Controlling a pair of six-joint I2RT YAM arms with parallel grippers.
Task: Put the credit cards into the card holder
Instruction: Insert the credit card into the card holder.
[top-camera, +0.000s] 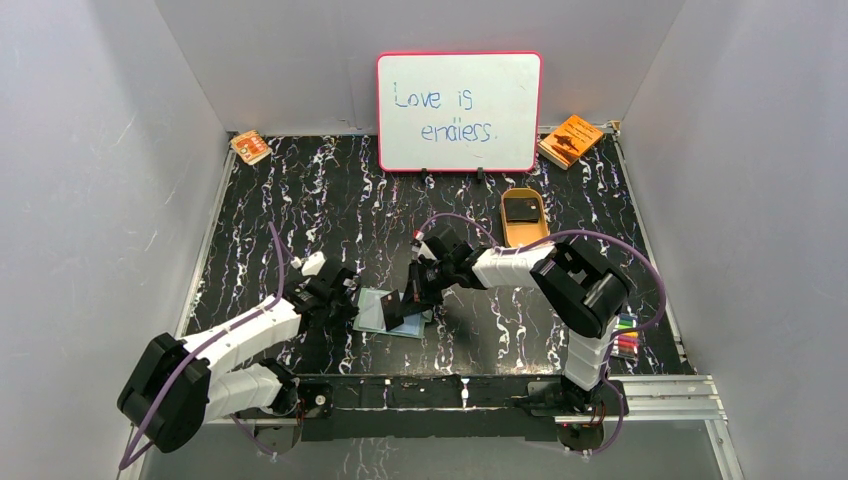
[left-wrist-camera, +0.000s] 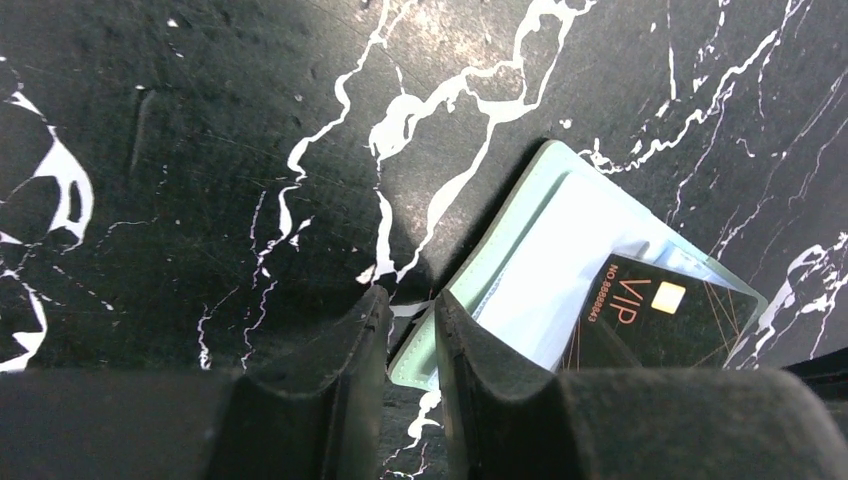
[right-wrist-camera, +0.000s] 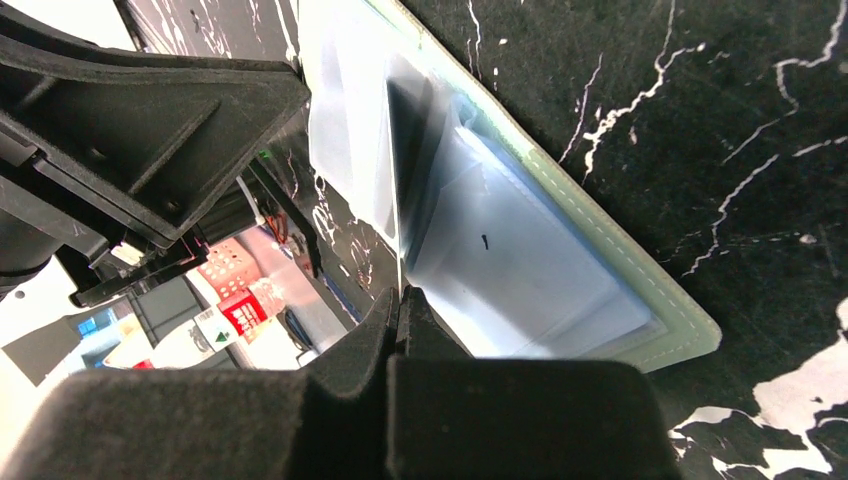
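The card holder (top-camera: 372, 311) lies open on the black marbled table, pale blue-white inside with a grey-green rim (left-wrist-camera: 500, 250) (right-wrist-camera: 560, 260). My left gripper (top-camera: 343, 297) (left-wrist-camera: 412, 322) stands at its left corner. Its jaws are narrowly open, with the corner's stitched edge between them. My right gripper (top-camera: 408, 298) (right-wrist-camera: 398, 296) is shut on a credit card (left-wrist-camera: 650, 320), black with "VIP" printed on it. That card is tilted, its lower end inside the holder's pocket, and it shows edge-on (right-wrist-camera: 398, 230) in the right wrist view. Another dark credit card (top-camera: 521, 209) lies in the tan tray (top-camera: 524, 241).
A whiteboard (top-camera: 458, 110) stands at the back centre. Orange booklets lie at the back right (top-camera: 570, 140) and back left (top-camera: 251, 146). Coloured markers (top-camera: 626, 336) sit by the right arm's base. White walls close in the table on three sides.
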